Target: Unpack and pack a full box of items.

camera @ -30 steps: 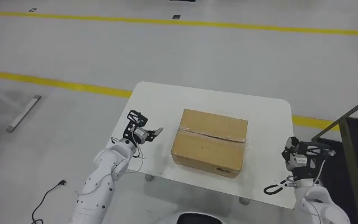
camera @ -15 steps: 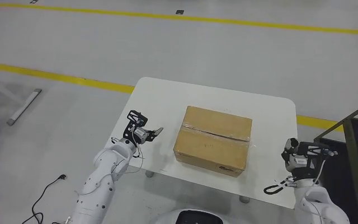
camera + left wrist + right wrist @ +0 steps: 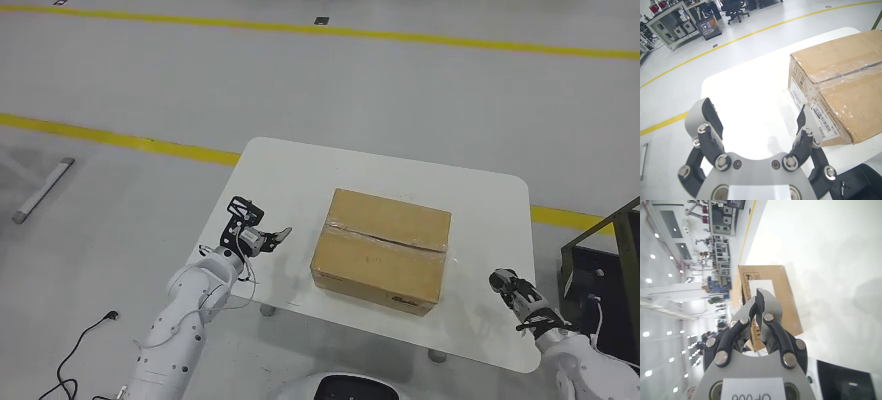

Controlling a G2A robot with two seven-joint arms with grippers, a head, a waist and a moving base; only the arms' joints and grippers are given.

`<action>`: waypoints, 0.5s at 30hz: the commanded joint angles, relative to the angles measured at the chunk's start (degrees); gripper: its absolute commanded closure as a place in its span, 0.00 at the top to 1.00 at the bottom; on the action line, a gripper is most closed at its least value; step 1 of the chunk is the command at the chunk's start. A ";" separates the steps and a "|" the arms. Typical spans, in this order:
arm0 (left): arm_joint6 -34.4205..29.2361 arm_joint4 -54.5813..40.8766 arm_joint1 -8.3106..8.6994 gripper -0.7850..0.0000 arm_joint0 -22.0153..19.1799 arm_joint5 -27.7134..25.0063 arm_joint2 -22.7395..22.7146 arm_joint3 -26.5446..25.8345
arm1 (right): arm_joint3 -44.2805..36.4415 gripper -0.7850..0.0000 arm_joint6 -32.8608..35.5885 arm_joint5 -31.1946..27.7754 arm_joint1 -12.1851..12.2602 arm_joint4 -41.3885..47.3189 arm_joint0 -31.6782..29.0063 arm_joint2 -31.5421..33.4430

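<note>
Counted: one cardboard box, one white table, two grippers.

Nearest, over the table's near left edge: left gripper, spread wide, grasping nothing, touching nothing. Seen from its own wrist, ribbed black pads well apart, bare tabletop between them, labelled left end of the box just beyond one fingertip, not in contact.

Near the table's near right corner: right gripper, clenched on nothing, pads pressed tip to tip, aimed at the right end of the box, apart from it.

Farther in, mid-table: the box, flat on its base, flaps down, top seam under clear tape, barcode sticker and handling marks on the left end. Bare white surface on all sides of it.

Beyond the table, on grey floor: two yellow lines, the farther one near the top edge; grey bar off to the left; black cable beside the left arm; green-framed rack at the right. Far off, from the left wrist: workbenches and one office chair.
</note>
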 commanded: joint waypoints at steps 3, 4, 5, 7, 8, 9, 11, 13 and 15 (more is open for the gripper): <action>0.00 0.01 0.00 1.00 0.00 0.00 0.00 0.00 | 0.26 1.00 1.63 -1.74 0.08 -0.37 0.02 0.12; 0.00 0.01 0.00 1.00 0.00 0.00 0.00 0.00 | 0.26 1.00 1.63 -1.74 0.08 -0.37 0.02 0.12; 0.00 0.01 0.00 1.00 0.00 0.00 0.00 0.00 | 0.26 1.00 1.63 -1.74 0.08 -0.37 0.02 0.12; 0.00 0.01 0.00 1.00 0.00 0.00 0.00 0.00 | 0.26 1.00 1.63 -1.74 0.08 -0.37 0.02 0.12; 0.00 0.01 0.00 1.00 0.00 0.00 0.00 0.00 | 0.26 1.00 1.63 -1.74 0.08 -0.37 0.02 0.12; 0.00 0.01 0.00 1.00 0.00 0.00 0.00 0.00 | 0.26 1.00 1.63 -1.74 0.08 -0.37 0.02 0.12; 0.00 0.01 0.00 1.00 0.00 0.00 0.00 0.00 | 0.26 1.00 1.63 -1.74 0.08 -0.37 0.02 0.12; 0.00 0.01 0.00 1.00 0.00 0.00 0.00 0.00 | 1.07 1.00 1.54 -1.85 0.04 -0.53 -0.03 -0.28; 0.00 0.01 0.00 1.00 0.00 0.00 0.00 0.00 | 2.11 1.00 1.82 -2.26 0.06 -1.07 0.51 -0.78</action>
